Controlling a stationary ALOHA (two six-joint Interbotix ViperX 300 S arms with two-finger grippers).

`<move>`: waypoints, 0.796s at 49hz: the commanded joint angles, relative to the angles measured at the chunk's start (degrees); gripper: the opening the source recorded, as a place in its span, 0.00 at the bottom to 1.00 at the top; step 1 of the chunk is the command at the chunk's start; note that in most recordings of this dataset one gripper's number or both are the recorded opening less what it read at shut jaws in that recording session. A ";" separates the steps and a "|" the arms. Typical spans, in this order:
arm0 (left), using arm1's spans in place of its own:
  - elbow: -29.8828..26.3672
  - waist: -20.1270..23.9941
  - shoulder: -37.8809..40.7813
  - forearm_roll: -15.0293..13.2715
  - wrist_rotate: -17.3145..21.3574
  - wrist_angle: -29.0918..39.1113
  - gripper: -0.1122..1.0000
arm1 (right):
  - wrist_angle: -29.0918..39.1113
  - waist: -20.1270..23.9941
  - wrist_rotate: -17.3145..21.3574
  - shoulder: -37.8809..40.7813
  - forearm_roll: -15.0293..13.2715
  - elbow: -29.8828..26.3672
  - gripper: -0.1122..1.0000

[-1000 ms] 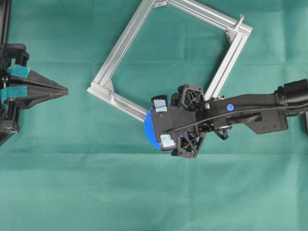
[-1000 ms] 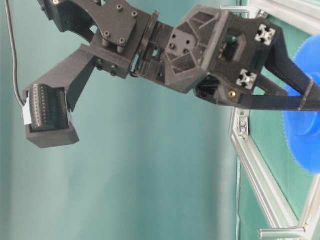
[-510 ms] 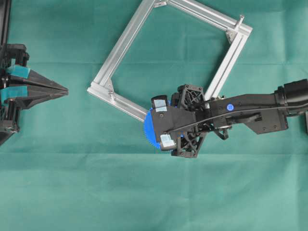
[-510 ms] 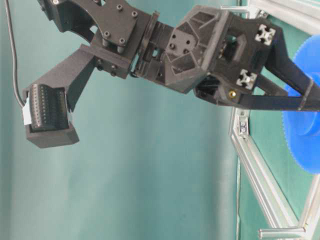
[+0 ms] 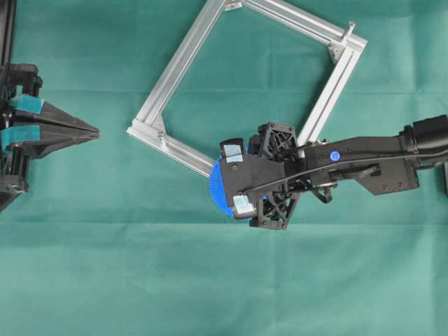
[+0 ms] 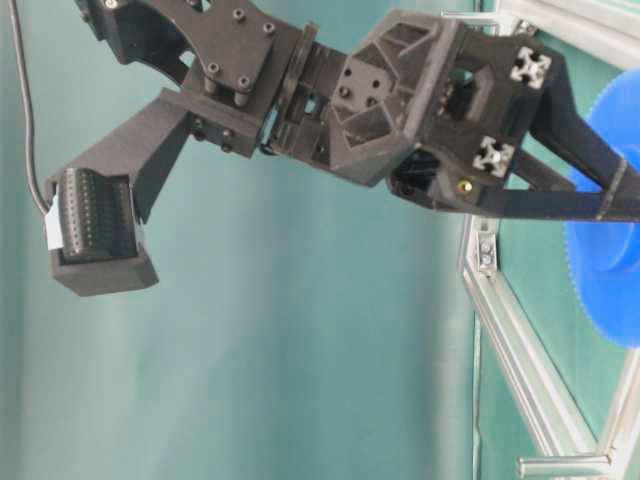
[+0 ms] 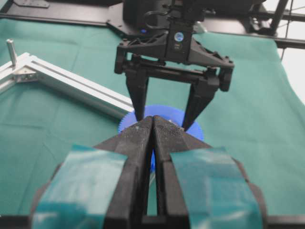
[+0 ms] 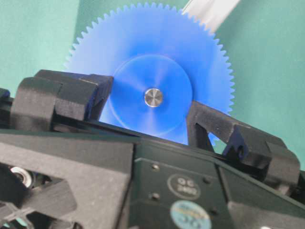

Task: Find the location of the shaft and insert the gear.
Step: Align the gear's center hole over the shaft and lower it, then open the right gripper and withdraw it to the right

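Observation:
The blue gear (image 5: 215,189) lies flat at the near corner of the aluminium frame (image 5: 178,66). In the right wrist view the shaft (image 8: 153,97) shows as a silver tip in the centre hole of the gear (image 8: 152,43); the rest of it is hidden. My right gripper (image 5: 238,178) stands over the gear, its two fingers pressed against opposite sides of the raised hub. The left gripper (image 5: 94,130) rests shut and empty far to the left, pointing at the gear (image 7: 164,110).
An upright metal post (image 5: 348,31) stands at the frame's far right corner, and the same post (image 7: 9,47) shows in the left wrist view. Green cloth (image 5: 140,280) covers the table around the frame.

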 commanded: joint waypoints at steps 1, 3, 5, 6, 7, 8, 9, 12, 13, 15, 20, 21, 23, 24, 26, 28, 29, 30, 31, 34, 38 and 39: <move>-1.49 0.00 0.26 -0.18 0.00 -0.18 0.12 | -0.09 0.62 -0.18 -2.72 0.00 -1.14 0.73; -1.58 0.00 0.26 -0.18 0.00 -0.09 0.12 | 0.00 0.62 -0.18 -2.72 0.00 -1.14 0.73; -1.49 0.00 0.26 -0.18 0.00 -0.09 0.12 | 0.09 0.62 -0.09 -2.72 0.00 -1.14 0.73; -1.58 0.00 0.26 -0.18 0.00 -0.09 0.12 | 0.09 0.62 -0.09 -2.72 0.00 -1.14 0.73; -1.49 0.00 0.35 -0.09 0.00 -0.09 0.12 | 0.09 0.53 0.00 -2.72 0.00 -1.14 0.73; -1.49 0.00 0.26 -0.18 0.00 -0.09 0.12 | 0.09 0.62 0.00 -2.72 0.00 -1.14 0.73; -1.58 0.00 0.26 -0.18 0.00 -0.09 0.12 | 0.09 0.53 0.00 -2.72 0.00 -1.14 0.73; -1.58 0.00 0.26 -0.09 0.00 -0.09 0.12 | 0.09 0.62 0.09 -2.72 -0.09 -1.23 0.73; -1.58 -0.09 0.26 -0.18 0.00 -0.09 0.12 | 0.09 0.62 0.09 -2.72 -0.09 -1.23 0.73; -1.58 0.00 0.26 -0.09 0.00 -0.09 0.12 | 0.09 0.62 0.18 -2.72 -0.18 -1.23 0.73; -1.49 0.00 0.35 -0.18 0.00 -0.09 0.12 | 0.09 0.62 0.18 -2.72 -0.70 -1.23 0.79; -1.58 0.00 0.26 -0.09 0.00 -0.09 0.12 | -0.09 0.62 0.18 -2.72 -0.97 -1.23 0.83; -1.49 0.00 0.26 -0.18 0.00 -0.09 0.12 | -0.18 0.62 0.26 -2.72 -1.41 -1.23 0.89; -1.58 0.00 0.35 -0.18 0.00 -0.09 0.12 | -0.18 0.62 0.26 -2.72 -1.58 -1.32 0.91; -1.58 -0.09 0.26 -0.18 -0.09 -0.09 0.11 | -0.18 0.62 0.26 -2.72 -1.76 -1.32 0.92; -1.49 -0.09 0.26 -0.18 -0.09 -0.09 0.12 | -0.18 0.53 0.26 -2.72 -1.93 -1.32 0.91; -1.49 -0.09 0.26 -0.09 -0.09 -0.09 0.12 | -0.18 0.53 0.26 -2.81 -1.93 -1.41 0.91; -1.58 -0.09 0.35 -0.18 0.00 0.00 0.12 | -0.18 0.62 0.26 -2.81 -2.02 -1.41 0.90; -1.49 -0.09 0.35 -0.18 0.00 0.00 0.12 | -0.18 0.62 0.26 -2.72 -2.11 -1.41 0.90; -1.49 -0.09 0.26 -0.18 0.00 0.00 0.12 | -0.18 0.53 0.26 -2.72 -2.37 -1.49 0.90; -1.58 -0.09 0.26 -0.18 -0.09 0.00 0.12 | -0.18 0.62 0.26 -2.81 -2.46 -1.49 0.90; -1.58 -0.09 0.26 -0.18 0.00 0.00 0.12 | -0.18 0.62 0.26 -2.81 -2.37 -1.49 0.90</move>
